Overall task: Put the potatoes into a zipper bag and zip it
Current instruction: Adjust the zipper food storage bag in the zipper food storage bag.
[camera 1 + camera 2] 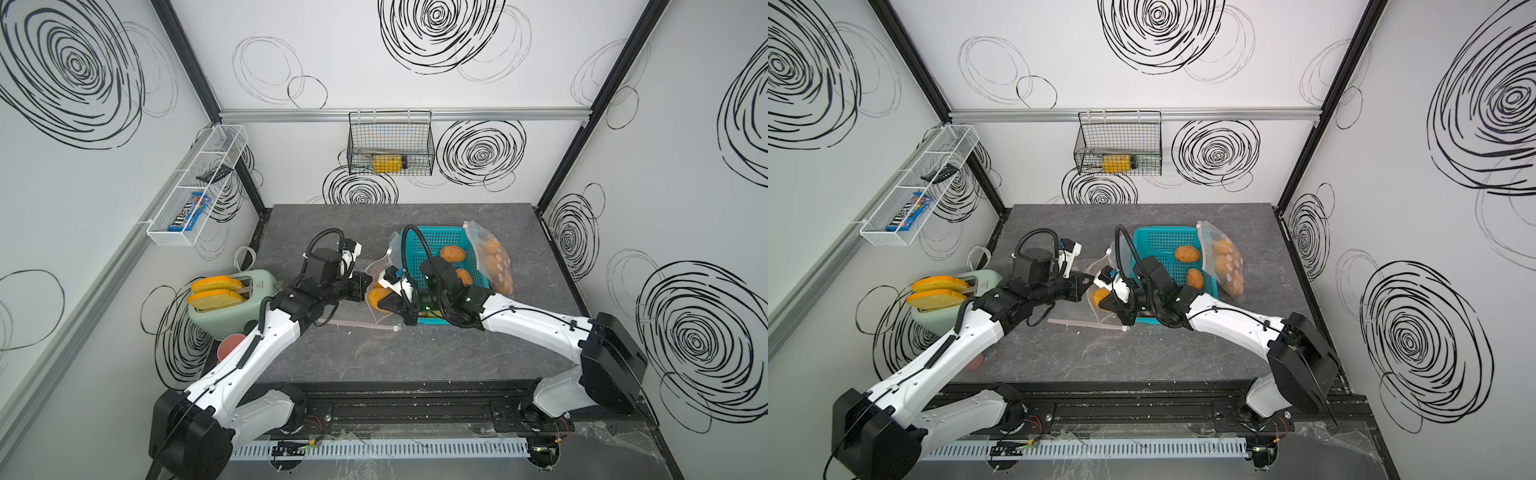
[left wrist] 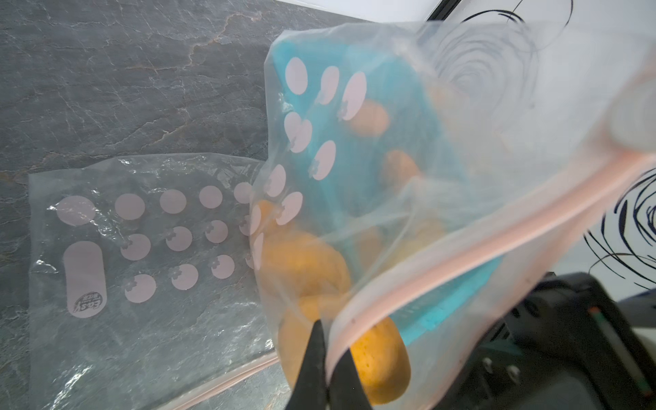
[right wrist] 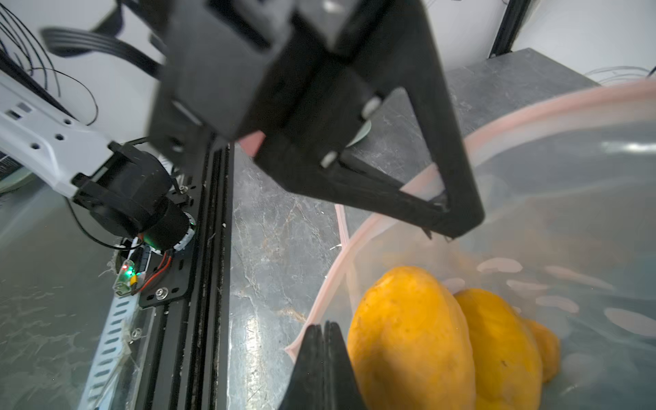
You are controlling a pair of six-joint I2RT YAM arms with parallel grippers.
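Left hand [image 2: 324, 355] is fully closed, pinching the pink zip strip of the zipper bag [image 2: 461, 177]. Right hand [image 3: 323, 355] is also closed tight, at the opposite rim of the same bag, and looks clamped on the film. The bag hangs open between the two hands mid-worktop [image 1: 415, 357], just left of the teal basket [image 1: 436, 239]. It is clear plastic with pale pink dots. The potatoes [image 3: 408, 337] inside are oval, orange-yellow and finely pitted; three show, packed side by side at the bottom. Two browner loose potatoes [image 1: 453, 254] lie in the basket. A second bag [image 1: 494, 259], filled with potatoes, leans on the basket's right side. An empty bag [image 2: 142, 248] lies flat on the worktop near the held one.
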